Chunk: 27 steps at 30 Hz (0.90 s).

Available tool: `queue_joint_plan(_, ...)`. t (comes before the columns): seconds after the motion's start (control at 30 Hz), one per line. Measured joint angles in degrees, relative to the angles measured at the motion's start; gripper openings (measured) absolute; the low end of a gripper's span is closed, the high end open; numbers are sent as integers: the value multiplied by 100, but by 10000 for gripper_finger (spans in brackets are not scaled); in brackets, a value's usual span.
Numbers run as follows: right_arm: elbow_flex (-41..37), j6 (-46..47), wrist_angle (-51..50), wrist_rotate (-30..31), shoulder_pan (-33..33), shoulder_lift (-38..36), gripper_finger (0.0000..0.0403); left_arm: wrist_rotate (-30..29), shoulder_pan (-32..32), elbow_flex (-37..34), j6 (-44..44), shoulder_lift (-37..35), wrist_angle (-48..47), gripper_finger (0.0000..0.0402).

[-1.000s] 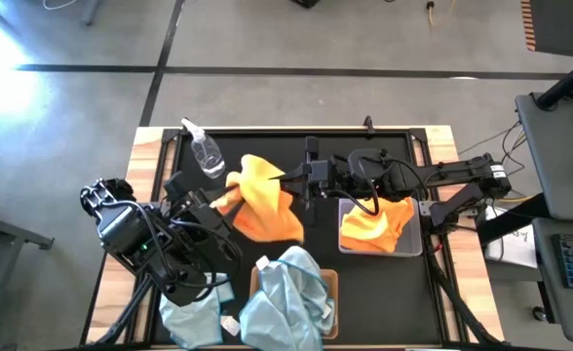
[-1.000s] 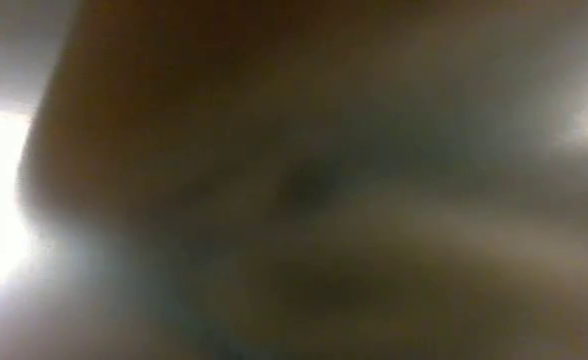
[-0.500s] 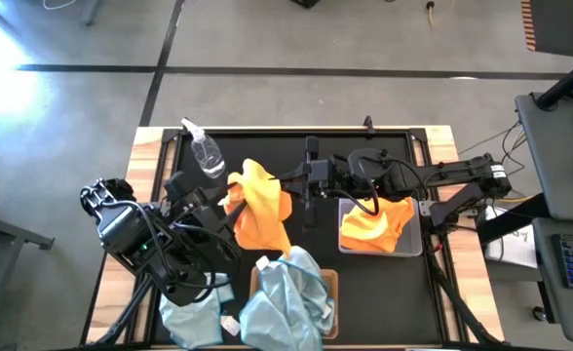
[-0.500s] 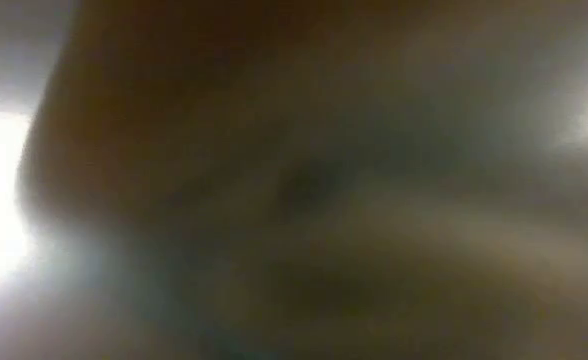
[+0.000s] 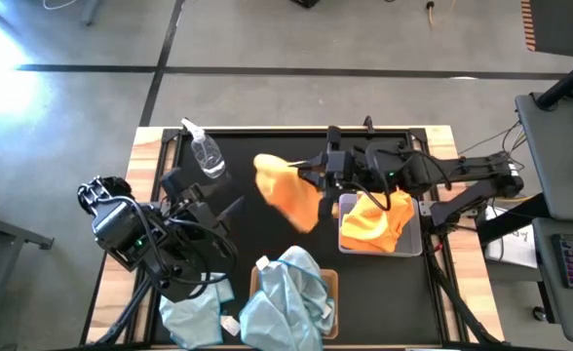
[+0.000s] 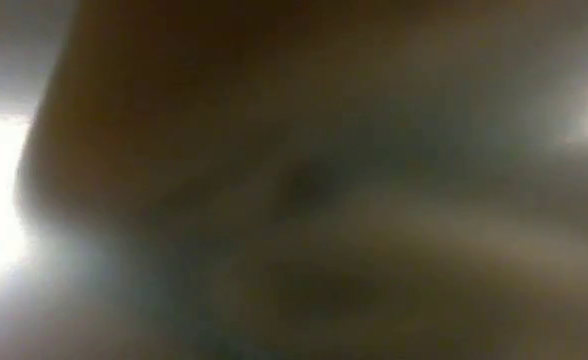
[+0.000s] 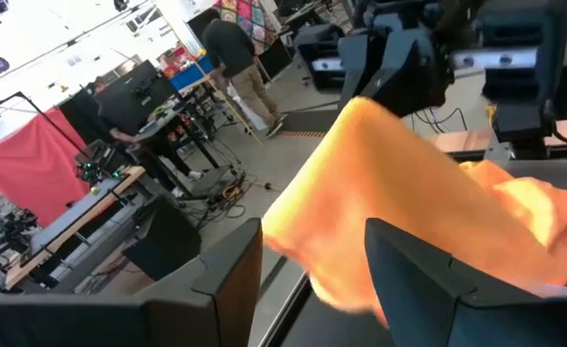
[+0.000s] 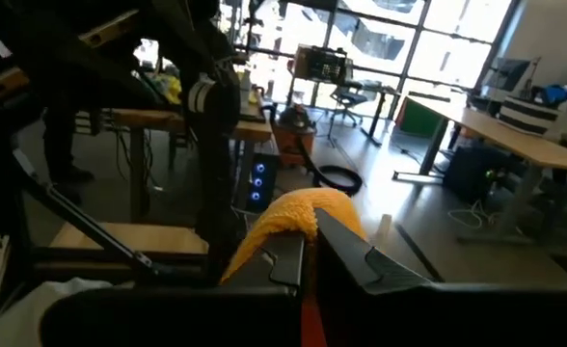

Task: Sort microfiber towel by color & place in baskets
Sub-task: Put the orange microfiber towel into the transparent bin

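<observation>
My right gripper (image 5: 313, 177) is shut on an orange towel (image 5: 288, 193) above the table's middle, left of the grey basket (image 5: 417, 238), which holds another orange towel (image 5: 376, 222). In its wrist view the gripper (image 8: 309, 253) shows that orange towel (image 8: 285, 224) bunched ahead of the fingers. My left gripper (image 5: 232, 207) stands open to the left of the held towel, apart from it. In its wrist view the gripper (image 7: 312, 289) frames the orange towel (image 7: 390, 193) beyond its fingers. The tan basket (image 5: 333, 283) holds pale blue towels (image 5: 288, 292). Another pale blue towel (image 5: 191, 314) lies at the near left. My right gripper pinches the orange towel between its two fingers at a bunched upper part (image 8: 298, 220), coming level from the table's right side. The cloth (image 5: 285, 195) hangs below and to the left of the fingers. One layer or several, I cannot tell.
A clear spray bottle (image 5: 207, 152) lies at the far left of the black mat (image 5: 267, 244). The mat sits on a wooden table with raised black rails. Something close to the lens blocks the low view. People stand in the room behind.
The orange towel, first spread between both grippers, has come free of my left gripper and now hangs from my right one alone. My right gripper has moved toward the table's right, carrying the cloth toward the grey basket. My left arm has stayed almost still.
</observation>
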Motion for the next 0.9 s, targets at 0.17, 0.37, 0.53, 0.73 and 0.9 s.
queue_joint_plan(0.17, 0, 36, -573, 183, 2, -137, 9, 87, 0, 0, 0, -9, -123, 169)
queue_joint_plan(0.37, 0, 479, -1834, 286, 0, -365, 9, 314, 1, 0, 0, -26, -118, 169)
queue_joint_plan(0.53, 0, 1050, -3182, 290, 2, -535, 9, 329, 2, 0, 70, -31, -118, 169)
queue_joint_plan(0.73, 0, 1922, -4870, 291, 2, -761, 9, 327, 4, 0, 191, -32, -116, 169)
queue_joint_plan(0.9, -2, 2590, -5975, 253, 4, -939, 9, 327, 4, 0, 258, -33, -116, 169)
